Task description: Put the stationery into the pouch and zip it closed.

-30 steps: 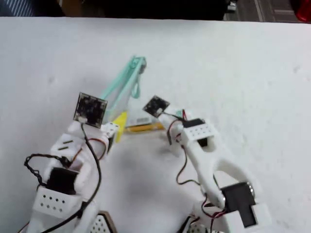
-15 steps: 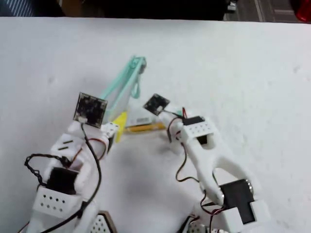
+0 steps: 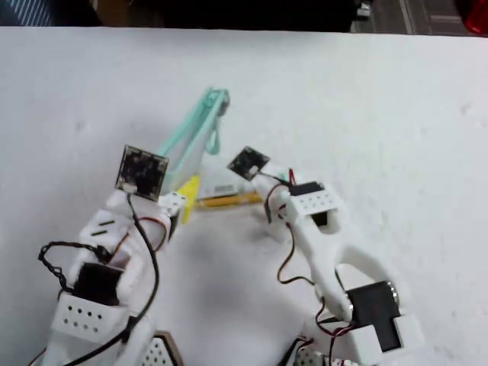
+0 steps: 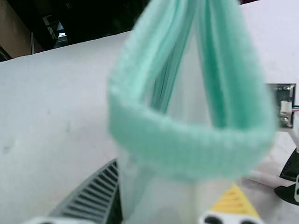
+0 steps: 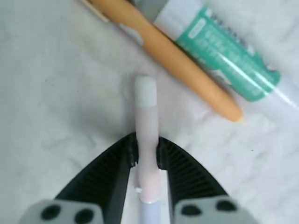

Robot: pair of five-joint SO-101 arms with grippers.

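Note:
A clear pouch [image 3: 191, 141] with a mint-green zip edge lies slanted at mid-table. My left gripper [image 3: 181, 197] is shut on its near end; in the left wrist view the green band [image 4: 187, 149] stands right above the gripper [image 4: 163, 198]. My right gripper [image 5: 145, 154] is shut on a pale pink pen [image 5: 145, 107] held low over the table. Just beyond the pen's tip lie an orange pen [image 5: 173, 56] and a white-and-green tube [image 5: 219, 42]. From above, the orange pen [image 3: 225, 200] sits between the two arms beside the pouch's near end.
The white table [image 3: 366, 107] stretches wide to the right and to the far left. Its dark back edge [image 3: 229, 23] runs along the top. Both arm bases crowd the near edge.
The right arm has shifted slightly to the right with the pale pen in its gripper. The left arm and the pouch have stayed put.

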